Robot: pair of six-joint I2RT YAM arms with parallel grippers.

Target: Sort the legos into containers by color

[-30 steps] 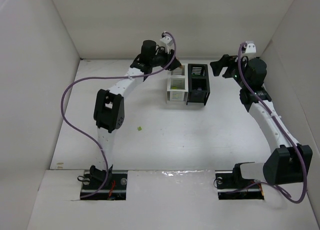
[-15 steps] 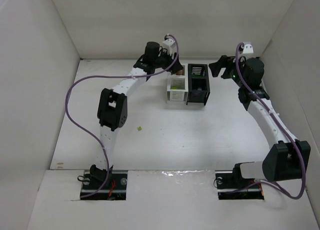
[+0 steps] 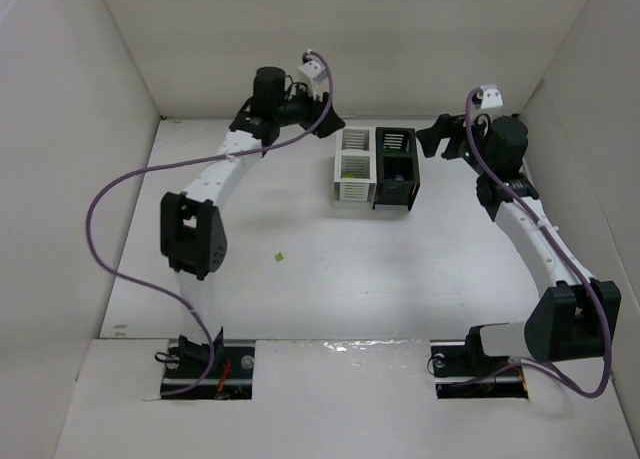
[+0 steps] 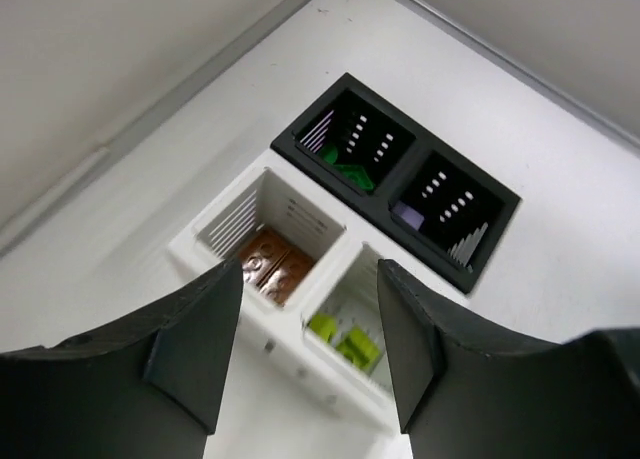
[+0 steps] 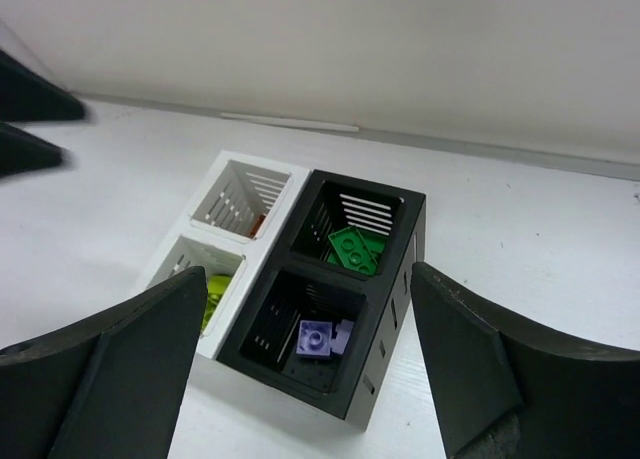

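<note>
Top view: bright, even, diffuse light; white walls [image 3: 300, 49] and table [image 3: 330, 269] near washed out. Shiny glare on the table edge at 6 o'clock. Shadows faint, soft-edged. Left wrist view: left fingers [image 4: 190, 349] dark, out of focus at 6 o'clock; bins [image 4: 347, 237] fairly sharp; wall greyer at 11 o'clock. Right wrist view: right fingers [image 5: 110, 369] blurred at 5 and 7 o'clock; black bins' insides dim.

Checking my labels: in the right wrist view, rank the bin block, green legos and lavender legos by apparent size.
1. bin block
2. green legos and lavender legos: near alike, lavender closer to camera, so unranked.
</note>
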